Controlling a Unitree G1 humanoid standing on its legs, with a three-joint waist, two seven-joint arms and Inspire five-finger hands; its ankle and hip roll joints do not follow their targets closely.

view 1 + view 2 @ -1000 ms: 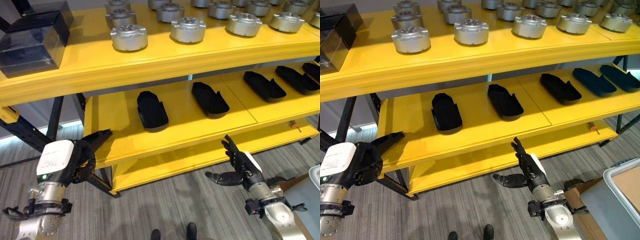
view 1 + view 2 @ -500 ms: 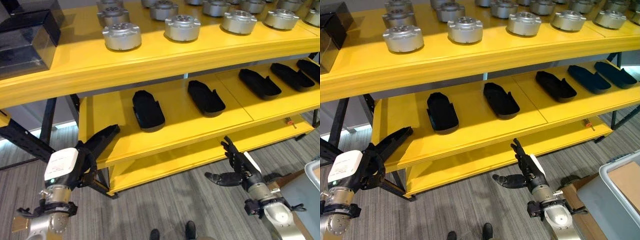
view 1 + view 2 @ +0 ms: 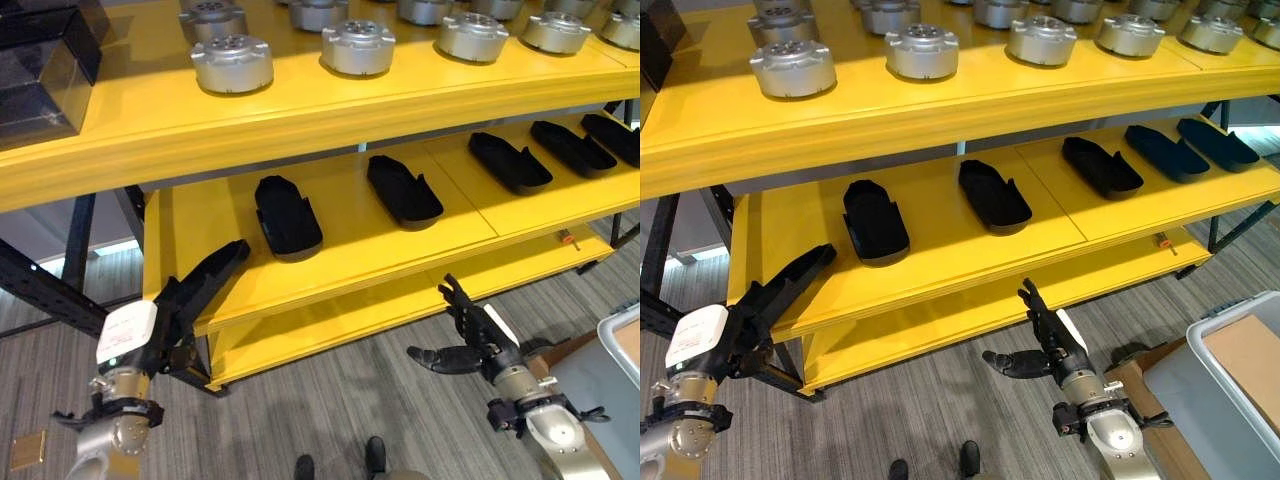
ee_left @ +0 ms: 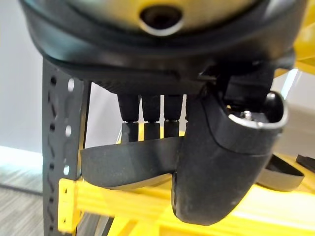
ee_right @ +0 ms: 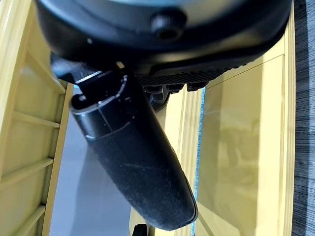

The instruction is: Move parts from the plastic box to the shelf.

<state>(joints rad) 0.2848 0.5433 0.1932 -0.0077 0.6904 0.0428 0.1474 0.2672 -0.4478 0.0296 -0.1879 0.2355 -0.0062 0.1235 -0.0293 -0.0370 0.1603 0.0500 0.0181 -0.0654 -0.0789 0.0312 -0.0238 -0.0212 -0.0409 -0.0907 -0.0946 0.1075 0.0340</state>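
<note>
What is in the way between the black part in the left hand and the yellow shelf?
Nothing visible. The left hand holds the black part right by the middle shelf at its front corner, with bare board left of the nearest shelved part.

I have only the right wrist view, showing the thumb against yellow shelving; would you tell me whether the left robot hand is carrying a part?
Observer: Yes, the left robot hand has its fingers curled round a long black part, which points toward the middle shelf.
Operator: Is the right robot hand holding anything?
Observer: No, the right robot hand is open and empty.
Operator: Are any parts on that shelf?
Observer: A row of black parts lies on it.
</note>
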